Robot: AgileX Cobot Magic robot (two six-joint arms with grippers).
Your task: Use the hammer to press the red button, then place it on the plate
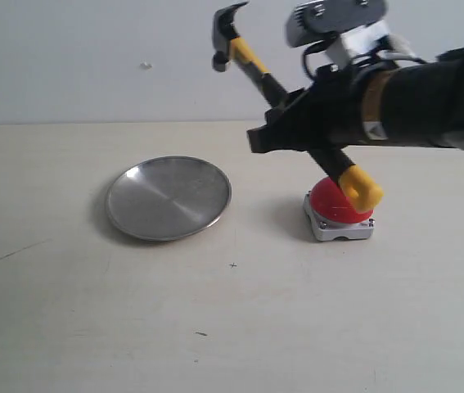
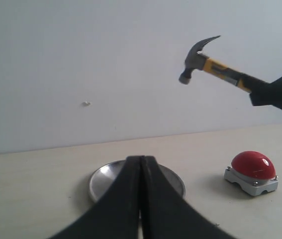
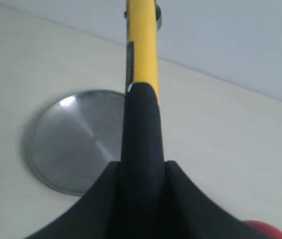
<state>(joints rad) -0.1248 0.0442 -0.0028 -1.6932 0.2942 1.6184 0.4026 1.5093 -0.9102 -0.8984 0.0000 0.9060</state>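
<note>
Pale tabletop (image 1: 68, 327), plain white wall behind. In the exterior view the right gripper (image 1: 285, 123) is clamped on the black handle of the hammer (image 1: 252, 64), well off the surface. The hammer's long axis slants, with the dark head high to the left and the yellow butt low to the right. The butt overlaps the red button (image 1: 330, 201); whether they touch can't be told from here. The plate (image 1: 168, 199) lies left of the button, apart. Over to the left wrist view: the left gripper (image 2: 141, 194) has its fingers pressed together and holds nothing, just near of the plate (image 2: 103, 181). The glossy dome (image 2: 252, 167) sits bare, and the hammer's head (image 2: 198, 62) hangs high and left of it. A press would likely mean bringing the head down and rightward. The right wrist view confirms the grip: the fingers (image 3: 173, 172) hug the handle (image 3: 141, 50), with the plate (image 3: 71, 144) lying beyond.
</note>
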